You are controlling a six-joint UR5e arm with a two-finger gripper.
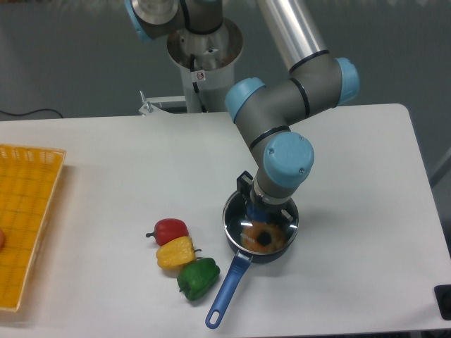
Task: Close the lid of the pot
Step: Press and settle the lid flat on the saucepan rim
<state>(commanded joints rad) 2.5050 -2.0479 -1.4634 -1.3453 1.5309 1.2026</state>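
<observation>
The dark pot (pixel 262 256) stands at the front middle of the white table, its long blue handle (pixel 225 294) pointing toward the front left. The clear glass lid (pixel 242 221) with a metal rim lies level over the pot's mouth. An orange ring-shaped thing (pixel 264 236) shows through the glass. My gripper (pixel 256 210) comes straight down over the lid's centre, open around the blue knob (pixel 255 208). The wrist hides most of the fingers.
A red pepper (pixel 169 229), a yellow pepper (pixel 176 252) and a green pepper (pixel 199 277) lie in a row left of the pot, the green one close to the handle. A yellow basket (pixel 28 225) sits at the left edge. A black object (pixel 444 299) is at the front right corner.
</observation>
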